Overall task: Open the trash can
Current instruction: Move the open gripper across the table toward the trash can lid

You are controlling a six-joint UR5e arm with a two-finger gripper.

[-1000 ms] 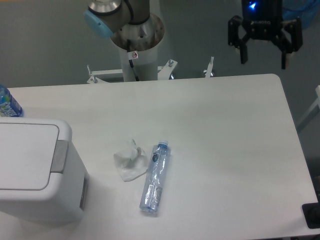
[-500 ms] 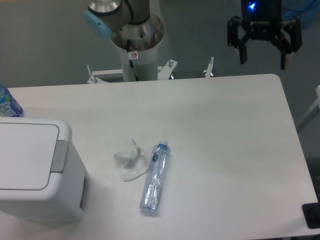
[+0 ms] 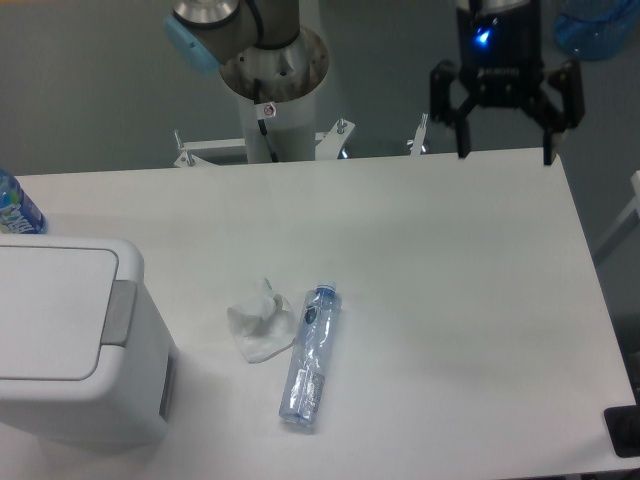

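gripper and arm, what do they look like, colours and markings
The gripper is black, with two dark fingers spread on a blocky body that carries small pale lettering and a glowing blue light above it. The arm is silver-grey metal with a light blue joint cap, on a white column bearing a small red-and-white sticker.

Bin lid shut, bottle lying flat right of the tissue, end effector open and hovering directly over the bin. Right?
Not quite. The camera view shows the end effector open, but at the table's far right edge, well away from the trash can at the near left. The rest holds: the lid is shut, and the water bottle lies flat right of the crumpled tissue.
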